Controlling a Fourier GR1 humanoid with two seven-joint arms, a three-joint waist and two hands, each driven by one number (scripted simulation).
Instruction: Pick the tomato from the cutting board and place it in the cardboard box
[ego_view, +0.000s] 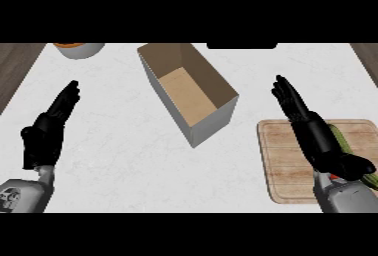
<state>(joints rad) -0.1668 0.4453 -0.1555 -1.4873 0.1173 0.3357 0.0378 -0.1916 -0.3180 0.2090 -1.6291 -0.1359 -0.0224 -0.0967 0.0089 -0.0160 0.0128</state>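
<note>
White marbled counter (125, 145), dark wood-grain edges

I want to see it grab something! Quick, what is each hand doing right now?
Left hand: open, fingers straight, holding nothing.
Right hand: open, fingers straight, over the cutting board, holding nothing.

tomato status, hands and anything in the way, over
Both hands open, left hand resting at left, right hand over cutting board. Tomato barely shows under right forearm, not held. Cardboard box open, path clear.

Open cardboard box (214, 122) beside cutting board (284, 155)
</note>
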